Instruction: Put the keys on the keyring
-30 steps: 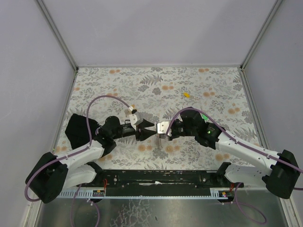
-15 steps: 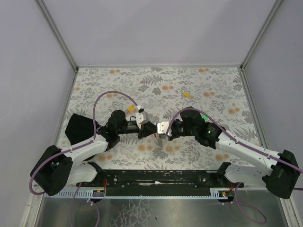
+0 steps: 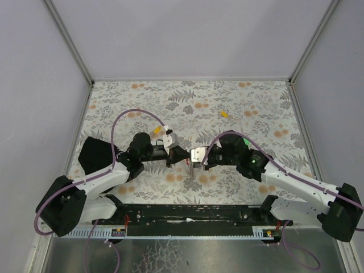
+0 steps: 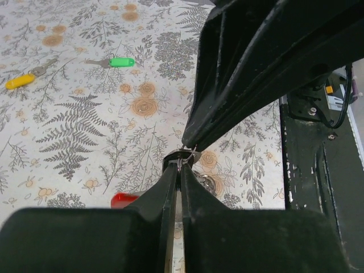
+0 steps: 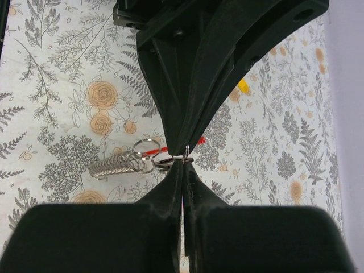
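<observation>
My left claw (image 4: 179, 170) and right claw (image 5: 183, 170), pinched shut tip to tip, seemingly grip the silver coil-spring keyring (image 5: 119, 165), its length pointing near.

We note: pale lilac walls (image 3: 170, 34) | aluminium corner posts (image 3: 68, 40) | table under grey fern-and-flower cloth (image 3: 256, 102) | bare steel sheet (image 3: 187, 256) at near edge | light even.

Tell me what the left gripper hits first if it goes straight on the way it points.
The right gripper: the left gripper points almost tip to tip at it, with only a thin wire loop of the keyring between them. Depth is unclear, so that loop may come first.
</observation>
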{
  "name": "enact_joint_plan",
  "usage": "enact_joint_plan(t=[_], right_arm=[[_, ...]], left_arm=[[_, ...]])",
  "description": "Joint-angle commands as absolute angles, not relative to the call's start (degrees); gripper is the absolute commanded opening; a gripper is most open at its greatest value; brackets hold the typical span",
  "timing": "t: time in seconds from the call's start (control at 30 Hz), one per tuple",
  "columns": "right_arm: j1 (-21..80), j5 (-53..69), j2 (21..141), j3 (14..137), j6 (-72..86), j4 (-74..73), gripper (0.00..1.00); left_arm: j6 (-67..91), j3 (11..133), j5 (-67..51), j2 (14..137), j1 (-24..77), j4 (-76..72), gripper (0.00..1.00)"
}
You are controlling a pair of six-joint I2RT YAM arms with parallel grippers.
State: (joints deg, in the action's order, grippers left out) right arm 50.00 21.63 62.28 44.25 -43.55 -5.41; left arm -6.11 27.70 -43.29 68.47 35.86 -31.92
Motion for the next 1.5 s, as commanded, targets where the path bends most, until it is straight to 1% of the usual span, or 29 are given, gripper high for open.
enact_joint_plan(t=[0.0, 0.27, 0.53, 0.8, 1.07, 1.27, 1.3, 1.4, 1.47], right_arm=[[50.6, 19.46, 58.5, 41.06, -41.43, 0.65, 0.0], [50.62, 19.15, 57.16, 37.26, -38.98, 3.94, 0.0], [50.66, 19.89, 57.34, 34.89, -36.99, 5.97, 0.0], [50.84, 21.82, 59.13, 34.21, -35.48, 9.51, 0.0], [51.45, 22.38, 61.15, 34.9, -35.03, 11.07, 0.0], [51.48, 17.83, 59.84, 34.42, -35.46, 11.04, 0.0], [51.46, 17.19, 59.64, 34.6, -35.51, 10.85, 0.0], [51.45, 16.62, 59.49, 35.9, -36.0, 9.74, 0.0], [51.5, 16.79, 59.86, 36.92, -36.43, 8.91, 0.0]], left_arm=[[-0.46, 25.74, -37.58, 67.09, 35.27, -37.64, 0.0], [7.13, 23.18, -35.0, 68.01, 35.22, -46.47, 0.0], [10.61, 22.35, -30.99, 68.34, 35.26, -49.2, 0.0], [16.45, 19.54, -26.53, 66.95, 35.54, -56.78, 0.0], [22.25, 16.66, -19.96, 68.23, 37.11, -65.39, 0.0], [20.73, 16.56, -20.1, 67.72, 37.09, -63.2, 0.0], [20.05, 16.42, -20.2, 67.35, 37.09, -62.52, 0.01], [18.37, 15.34, -21.02, 65.75, 37.09, -61.2, 0.14], [17.45, 14.37, -20.32, 64.06, 37.01, -60.26, 0.21]])
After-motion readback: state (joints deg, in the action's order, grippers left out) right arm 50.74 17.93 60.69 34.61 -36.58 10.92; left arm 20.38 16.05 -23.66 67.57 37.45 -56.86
